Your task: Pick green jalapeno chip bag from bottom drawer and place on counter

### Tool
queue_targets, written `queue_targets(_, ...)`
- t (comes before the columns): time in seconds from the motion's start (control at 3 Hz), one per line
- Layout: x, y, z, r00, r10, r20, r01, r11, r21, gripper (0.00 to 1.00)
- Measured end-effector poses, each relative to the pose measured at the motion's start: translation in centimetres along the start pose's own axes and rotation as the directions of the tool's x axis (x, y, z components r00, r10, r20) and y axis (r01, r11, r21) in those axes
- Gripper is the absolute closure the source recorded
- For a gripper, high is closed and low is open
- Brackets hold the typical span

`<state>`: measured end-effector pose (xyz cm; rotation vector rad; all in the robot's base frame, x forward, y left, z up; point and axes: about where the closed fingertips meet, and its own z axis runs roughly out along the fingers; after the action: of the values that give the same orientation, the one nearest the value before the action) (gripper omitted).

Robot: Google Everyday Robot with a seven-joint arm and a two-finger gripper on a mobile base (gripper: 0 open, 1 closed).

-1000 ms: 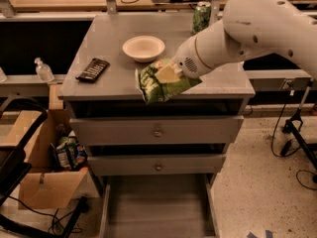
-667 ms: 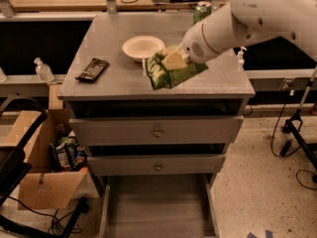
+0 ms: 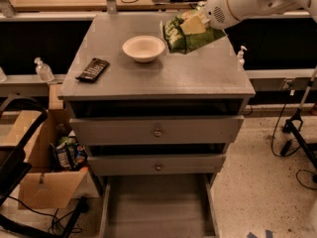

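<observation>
- Green jalapeno chip bag (image 3: 184, 37) hangs above the counter (image 3: 168, 78), just right of the white bowl (image 3: 143, 47).
- The gripper (image 3: 197, 24) clamps it, apparently by its upper edge.
- Bottom drawer (image 3: 158, 207) stands open, low in front of the bowl.

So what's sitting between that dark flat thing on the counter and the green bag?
The white bowl, in the camera view. The gripper holds the green jalapeno chip bag over the counter.

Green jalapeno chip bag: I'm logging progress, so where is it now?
In the camera view, the green jalapeno chip bag is in the gripper over the back right of the counter, just right of the white bowl.
</observation>
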<state>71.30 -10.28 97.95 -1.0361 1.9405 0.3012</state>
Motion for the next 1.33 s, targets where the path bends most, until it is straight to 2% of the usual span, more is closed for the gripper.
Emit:
queue_targets(0.33, 0.74, -2.95, 0.27, 0.997, 0.027, 0.077, -0.030, 0.9990, 0.033, 1.00)
queue_targets(0.67, 0.49, -3.07, 0.40, 0.996, 0.026, 0.083, -0.029, 0.9988, 0.040, 0.73)
queue_targets(1.33, 0.44, -2.89, 0.83, 0.996, 0.026, 0.084, -0.029, 0.9990, 0.035, 0.28)
